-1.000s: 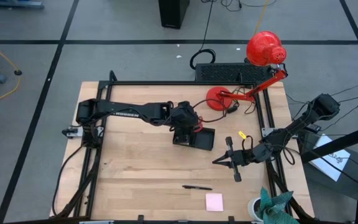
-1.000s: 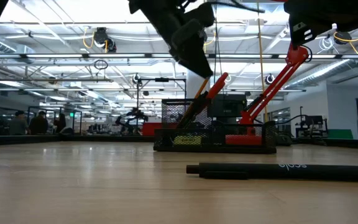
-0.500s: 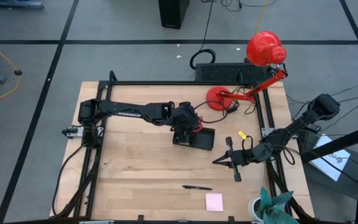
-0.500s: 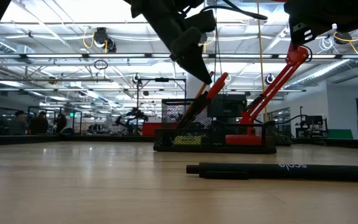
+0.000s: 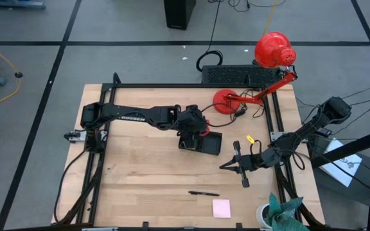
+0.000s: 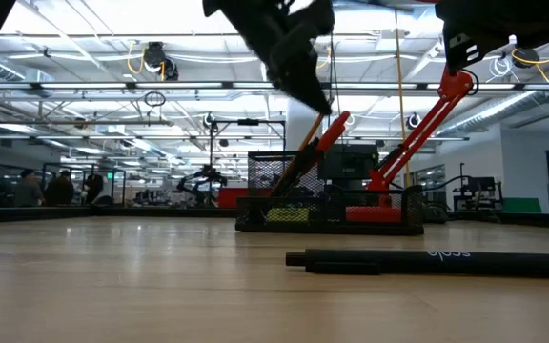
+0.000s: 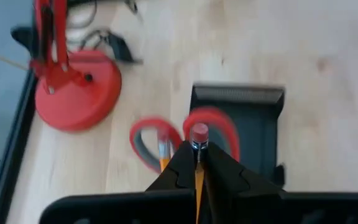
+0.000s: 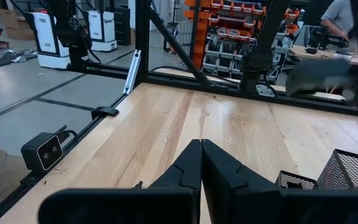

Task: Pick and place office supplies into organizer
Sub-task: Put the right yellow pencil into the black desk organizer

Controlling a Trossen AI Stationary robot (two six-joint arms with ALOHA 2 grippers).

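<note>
Wood table point(image 5: 146, 173) in a big workshop; left gripper point(image 7: 197, 163) pinches a pencil point(image 7: 198, 138) over the organizer point(image 5: 201, 142), right gripper point(image 5: 227, 165) closed empty at 4 o'clock.

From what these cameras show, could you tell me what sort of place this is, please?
Probably a large robotics lab or workshop: a wooden table ringed by a black frame, other arm stations beyond it, and an open hall with ceiling lights.

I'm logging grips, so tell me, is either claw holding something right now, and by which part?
The left claw pinches an orange pencil with a pink eraser just below its eraser end, above the black mesh organizer. The right claw is shut on nothing.
</note>
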